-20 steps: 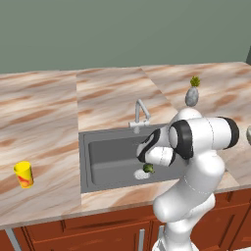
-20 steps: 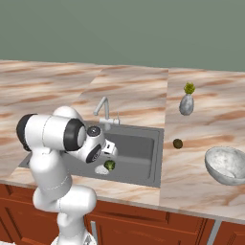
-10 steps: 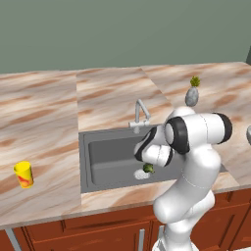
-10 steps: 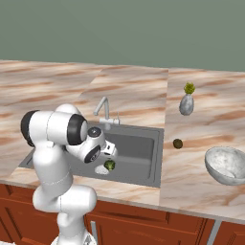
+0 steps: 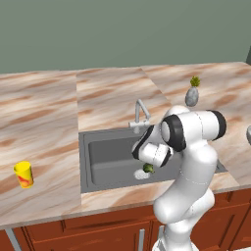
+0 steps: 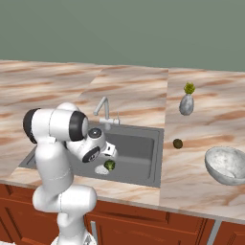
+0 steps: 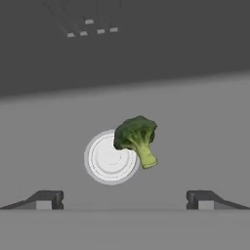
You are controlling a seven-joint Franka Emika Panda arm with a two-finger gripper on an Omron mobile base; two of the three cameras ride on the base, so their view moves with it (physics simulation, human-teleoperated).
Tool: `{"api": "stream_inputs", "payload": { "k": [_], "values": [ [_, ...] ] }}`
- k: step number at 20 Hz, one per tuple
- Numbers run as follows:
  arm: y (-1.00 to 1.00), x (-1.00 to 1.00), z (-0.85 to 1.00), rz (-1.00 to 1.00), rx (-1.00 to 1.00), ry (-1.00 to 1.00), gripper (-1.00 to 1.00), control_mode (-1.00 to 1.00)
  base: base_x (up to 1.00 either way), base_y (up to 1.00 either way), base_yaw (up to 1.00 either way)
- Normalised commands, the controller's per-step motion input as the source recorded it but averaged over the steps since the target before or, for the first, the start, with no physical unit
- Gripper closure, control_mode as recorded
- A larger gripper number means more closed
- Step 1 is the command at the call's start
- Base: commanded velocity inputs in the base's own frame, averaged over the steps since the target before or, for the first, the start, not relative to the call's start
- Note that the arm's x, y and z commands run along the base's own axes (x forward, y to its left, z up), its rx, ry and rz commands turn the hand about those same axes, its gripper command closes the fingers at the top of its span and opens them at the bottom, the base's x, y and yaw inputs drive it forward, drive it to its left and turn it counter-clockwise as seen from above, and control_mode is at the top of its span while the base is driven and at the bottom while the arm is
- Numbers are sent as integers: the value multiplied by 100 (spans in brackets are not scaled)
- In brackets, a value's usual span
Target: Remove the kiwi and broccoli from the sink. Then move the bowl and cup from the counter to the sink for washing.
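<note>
The sink (image 5: 105,159) sits sunk in the counter (image 5: 44,122), a dark grey basin with a silver tap (image 5: 139,113) at its back edge, and what lies in it is the broccoli (image 7: 136,138), a small green floret resting on the basin floor just beside the pale round drain (image 7: 110,158), its crown overlapping the drain's rim and its stalk pointing away. The arm bends down over the front of the sink, and the gripper (image 7: 124,199) hangs above the floret with its two dark fingertips spread wide apart, gripping nothing, the broccoli lying between and beyond them. The kiwi (image 6: 177,143) is out on the marble to the right of the sink, near its edge. Further right along the counter stands the bowl (image 6: 226,164), whitish-grey, close to the front edge; nothing shows inside it. Behind the kiwi is a grey egg-shaped vase (image 6: 186,104) with a green tuft on top. Well off to the left of the sink, the yellow cup (image 5: 23,174) stands upright on the counter
</note>
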Motion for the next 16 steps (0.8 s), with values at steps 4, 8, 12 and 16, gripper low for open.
{"api": "stream_inputs", "payload": {
  "k": [4,8,12,16],
  "values": [
    [0,9,-11,0,0,4,-100,-100,0,0,0],
    [0,10,-11,0,0,6,-100,-100,0,0,0],
    [0,10,-11,0,0,7,-100,-100,0,0,0],
    [0,10,-10,0,0,2,-100,-100,0,0,0]
  ]
}}
